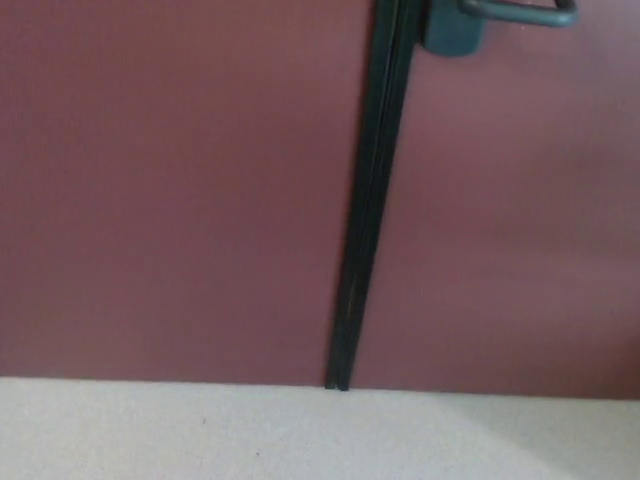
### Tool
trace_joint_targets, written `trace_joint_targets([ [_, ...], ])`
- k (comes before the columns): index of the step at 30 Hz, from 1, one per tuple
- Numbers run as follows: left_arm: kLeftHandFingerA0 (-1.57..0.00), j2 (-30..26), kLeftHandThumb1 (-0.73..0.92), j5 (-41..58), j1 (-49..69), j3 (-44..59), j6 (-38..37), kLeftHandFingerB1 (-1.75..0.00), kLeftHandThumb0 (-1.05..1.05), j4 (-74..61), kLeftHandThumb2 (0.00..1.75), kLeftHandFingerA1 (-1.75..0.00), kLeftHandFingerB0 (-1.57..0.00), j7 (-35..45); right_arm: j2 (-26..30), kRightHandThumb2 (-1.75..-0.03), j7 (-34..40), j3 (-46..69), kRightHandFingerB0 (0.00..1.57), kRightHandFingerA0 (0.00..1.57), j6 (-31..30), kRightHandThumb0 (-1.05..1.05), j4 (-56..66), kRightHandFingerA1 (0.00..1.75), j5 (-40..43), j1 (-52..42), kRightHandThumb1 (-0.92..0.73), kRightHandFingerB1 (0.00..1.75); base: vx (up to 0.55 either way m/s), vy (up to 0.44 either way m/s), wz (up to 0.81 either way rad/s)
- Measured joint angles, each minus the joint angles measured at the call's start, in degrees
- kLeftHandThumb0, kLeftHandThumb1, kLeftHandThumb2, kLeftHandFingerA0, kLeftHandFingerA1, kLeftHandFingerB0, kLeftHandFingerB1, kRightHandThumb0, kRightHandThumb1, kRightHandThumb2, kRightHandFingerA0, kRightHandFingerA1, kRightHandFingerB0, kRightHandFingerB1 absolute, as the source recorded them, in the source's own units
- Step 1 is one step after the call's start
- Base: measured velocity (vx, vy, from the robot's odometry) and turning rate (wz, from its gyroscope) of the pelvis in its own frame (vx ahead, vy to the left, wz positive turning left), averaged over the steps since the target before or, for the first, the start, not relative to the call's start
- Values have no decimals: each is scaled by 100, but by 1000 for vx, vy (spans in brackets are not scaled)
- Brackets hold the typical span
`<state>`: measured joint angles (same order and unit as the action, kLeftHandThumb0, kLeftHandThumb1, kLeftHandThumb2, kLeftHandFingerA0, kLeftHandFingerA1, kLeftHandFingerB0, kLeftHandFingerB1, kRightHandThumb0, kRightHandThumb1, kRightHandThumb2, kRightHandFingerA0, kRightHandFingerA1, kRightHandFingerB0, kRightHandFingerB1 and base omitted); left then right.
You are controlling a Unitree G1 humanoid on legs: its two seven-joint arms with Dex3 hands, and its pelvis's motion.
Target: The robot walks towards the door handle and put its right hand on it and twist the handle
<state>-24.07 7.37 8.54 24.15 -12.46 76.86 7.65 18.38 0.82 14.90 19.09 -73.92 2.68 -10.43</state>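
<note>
A dark grey door handle [520,15] shows at the top right edge of the head view, its lever pointing right from a rounded base [452,35]. It sits on the right maroon door leaf [520,220], just right of the black seam [368,200] between the two leaves. Neither of my hands appears in the picture.
The left maroon door leaf [170,200] fills the left half. Pale speckled floor [300,435] runs along the bottom, meeting the doors at about three quarters of the way down. A faint shadow lies on the floor at the lower right.
</note>
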Motion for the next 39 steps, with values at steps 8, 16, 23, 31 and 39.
trace_joint_targets([
  [8,-38,-16,41,-2,20,-21,3,-67,-11,1,84,-94,-36,-3,-1,-55,-11,-78,48,66,-24,-28,-26,49,-5,-63,-52,39,92,9,5],
  [16,-39,28,41,-3,9,-44,35,-68,-14,23,83,-95,-36,-20,57,-56,-44,-137,48,72,-11,-27,8,52,-9,-29,-53,39,91,-24,1],
  [23,-40,24,41,-5,52,-46,34,-69,-12,22,82,-93,-39,-25,84,-55,-13,-309,48,68,-46,-29,-4,49,-94,53,-53,39,10,34,-2],
  [31,-42,-37,42,-2,61,-42,45,-70,-12,8,81,-88,-40,-28,38,-55,-17,-338,47,70,-96,-30,-41,50,-160,83,-53,39,105,48,0],
  [39,-42,-35,42,-4,94,-40,54,-70,-13,21,81,-89,-41,-38,18,-56,-12,-403,46,66,-98,-30,-39,48,-225,96,-53,39,34,-28,2],
])
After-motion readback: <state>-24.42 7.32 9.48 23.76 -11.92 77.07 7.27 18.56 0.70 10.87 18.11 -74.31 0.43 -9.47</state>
